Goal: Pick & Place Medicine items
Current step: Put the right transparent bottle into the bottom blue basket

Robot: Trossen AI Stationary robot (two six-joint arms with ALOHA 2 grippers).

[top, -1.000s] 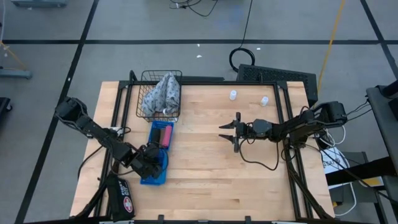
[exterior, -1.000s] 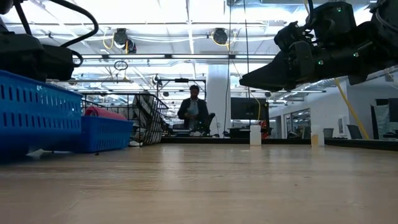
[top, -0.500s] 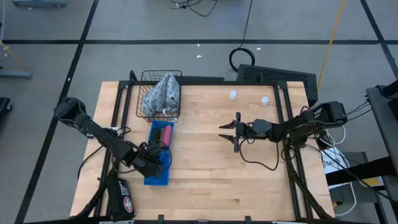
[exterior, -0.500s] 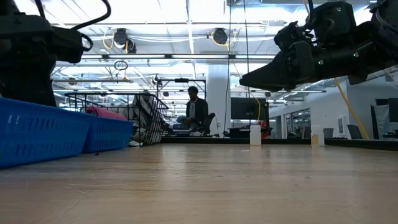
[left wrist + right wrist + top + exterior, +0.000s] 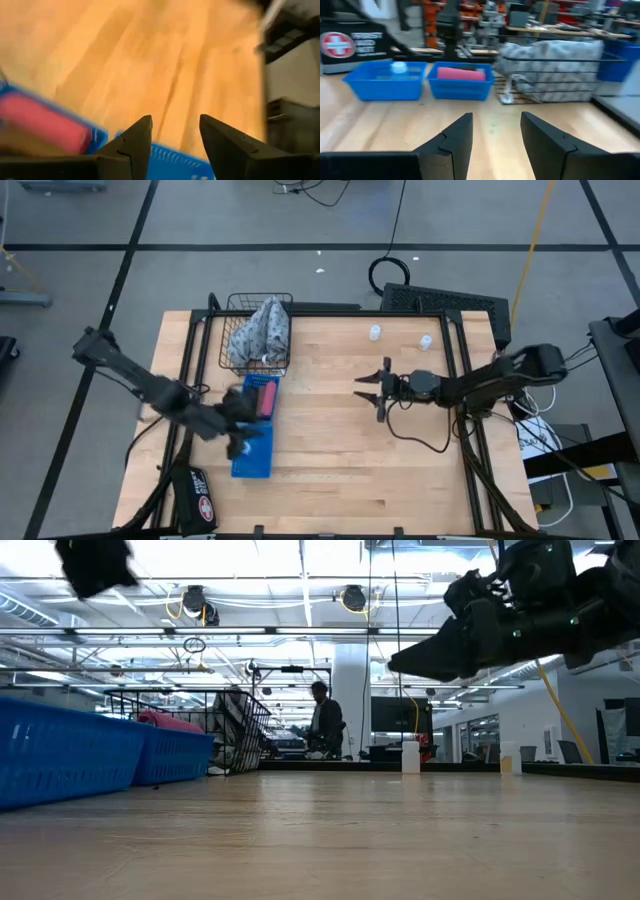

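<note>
Two white bottles (image 5: 375,332) (image 5: 425,341) stand upright near the table's far edge. A third white bottle (image 5: 399,67) sits in the near blue tray (image 5: 382,82). The pink tube (image 5: 268,398) lies in the far blue tray (image 5: 460,84). I cannot make out the black container. My left gripper (image 5: 240,425) hovers open above the trays, and its wrist view shows the pink tube (image 5: 45,122) below the fingers. My right gripper (image 5: 376,390) is open and empty, raised over the middle of the table, pointing toward the trays.
A wire basket (image 5: 255,330) holding the grey patterned cloth bundle (image 5: 262,328) stands just beyond the trays. A first-aid bag (image 5: 197,498) lies at the near left corner. Bare wood stretches between the trays and my right gripper. A person (image 5: 325,725) is in the room behind.
My left gripper has risen out of the near blue tray, going up and a little toward the far edge, with its arm swinging higher. The near blue tray has shifted a little to the right; the far tray, the pink tube and the two far bottles have stayed where they were.
</note>
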